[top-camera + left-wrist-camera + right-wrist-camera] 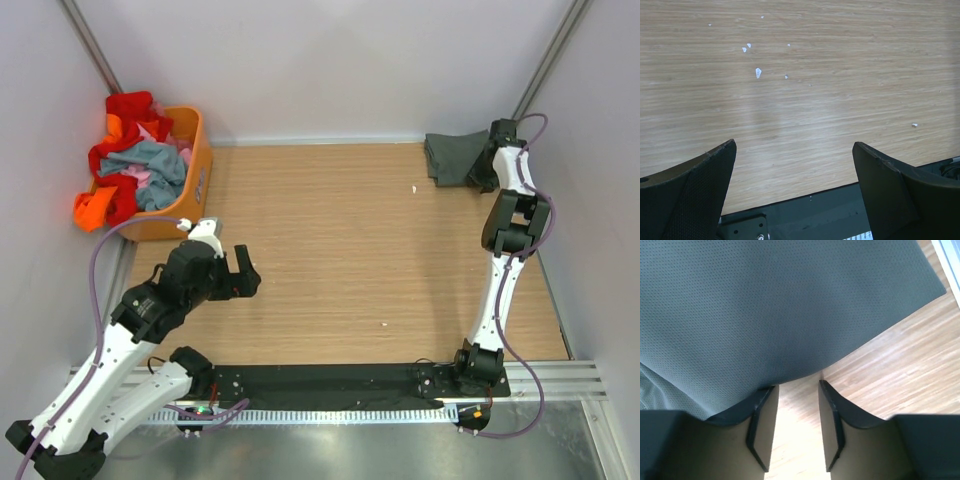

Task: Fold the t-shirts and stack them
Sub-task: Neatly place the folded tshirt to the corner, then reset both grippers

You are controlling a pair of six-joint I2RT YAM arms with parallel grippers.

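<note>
A folded dark grey t-shirt (455, 158) lies at the table's far right corner. My right gripper (483, 170) is low at its right edge. In the right wrist view the grey cloth (790, 305) fills the top and its edge lies at my fingertips. The right gripper (796, 385) is open, with only bare wood between the jaws. Red (130, 110), blue-grey (150, 160), pink (133, 182) and orange (90, 210) t-shirts are heaped in the basket. My left gripper (245, 272) is open and empty above bare wood near the left front; it also shows in the left wrist view (794, 145).
The orange plastic basket (196, 175) stands at the far left against the wall, with cloth spilling over its left side. Small white specks (758, 73) lie on the wooden table (340, 240). A black base plate (330, 385) runs along the near edge. White walls close in the table.
</note>
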